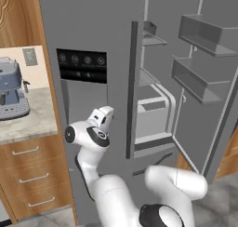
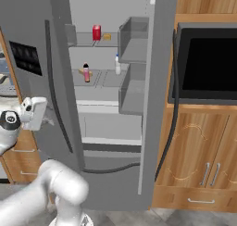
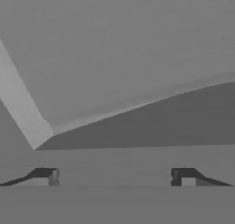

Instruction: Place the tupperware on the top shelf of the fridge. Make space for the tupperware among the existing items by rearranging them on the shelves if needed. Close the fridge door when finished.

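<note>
The grey fridge [image 1: 88,26] has its left door with the black dispenser panel [image 1: 82,66] partly open and its right door [image 1: 204,105] swung open. On the top shelf [image 2: 83,43] stand a small red box [image 2: 96,32] and a yellowish piece [image 2: 107,36]. One shelf lower are a white bottle [image 2: 117,65] and a thin red can [image 2: 86,73]. My gripper [image 3: 114,177] is open and holds nothing. It hangs close in front of the partly open left door [image 1: 108,111] [image 2: 41,111], below the dispenser. The tupperware is out of view.
Deep grey door bins [image 1: 202,33] jut from the open right door. A long dark handle [image 1: 132,89] runs down the left door. A blue coffee machine [image 1: 11,89] sits on the counter at the left. A black oven [image 2: 206,65] and wooden cabinets [image 2: 203,151] stand at the right.
</note>
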Robot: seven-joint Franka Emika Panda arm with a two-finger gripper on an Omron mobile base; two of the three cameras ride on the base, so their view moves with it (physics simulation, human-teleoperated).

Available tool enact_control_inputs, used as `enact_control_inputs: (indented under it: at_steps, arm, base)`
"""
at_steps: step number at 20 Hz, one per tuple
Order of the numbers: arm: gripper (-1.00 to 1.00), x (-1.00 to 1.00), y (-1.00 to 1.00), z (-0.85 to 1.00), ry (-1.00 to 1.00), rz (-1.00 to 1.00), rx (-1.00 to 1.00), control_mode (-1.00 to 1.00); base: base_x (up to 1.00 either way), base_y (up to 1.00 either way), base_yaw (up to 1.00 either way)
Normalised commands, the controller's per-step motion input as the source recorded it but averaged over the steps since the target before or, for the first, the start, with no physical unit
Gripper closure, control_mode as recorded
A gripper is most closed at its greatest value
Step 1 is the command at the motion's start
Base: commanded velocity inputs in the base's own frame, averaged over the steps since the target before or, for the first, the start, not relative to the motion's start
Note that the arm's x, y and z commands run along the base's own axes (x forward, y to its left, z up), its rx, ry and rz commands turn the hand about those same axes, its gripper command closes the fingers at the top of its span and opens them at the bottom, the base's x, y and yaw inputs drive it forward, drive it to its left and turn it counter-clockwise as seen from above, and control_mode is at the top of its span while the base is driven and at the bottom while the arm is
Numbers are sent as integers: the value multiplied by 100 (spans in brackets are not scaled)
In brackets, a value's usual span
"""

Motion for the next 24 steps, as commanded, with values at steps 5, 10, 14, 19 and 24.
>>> enact_control_inputs:
  at_steps: [5, 10, 14, 19, 24]
  arm:
    - [-100, 99, -59, 1, -23, 39, 26, -100]
    - [-100, 100, -36, 1, 0, 32, 25, -100]
    - [-100, 100, -26, 14, 2, 37, 23, -100]
    - [-100, 40, 10, 59, 0, 24, 4, -100]
    - [-100, -17, 81, 100, -1, 2, -15, -100]
  base:
    - [0, 0, 0]
    - [0, 0, 0]
    - [0, 0, 0]
    - [0, 0, 0]
    - [0, 0, 0]
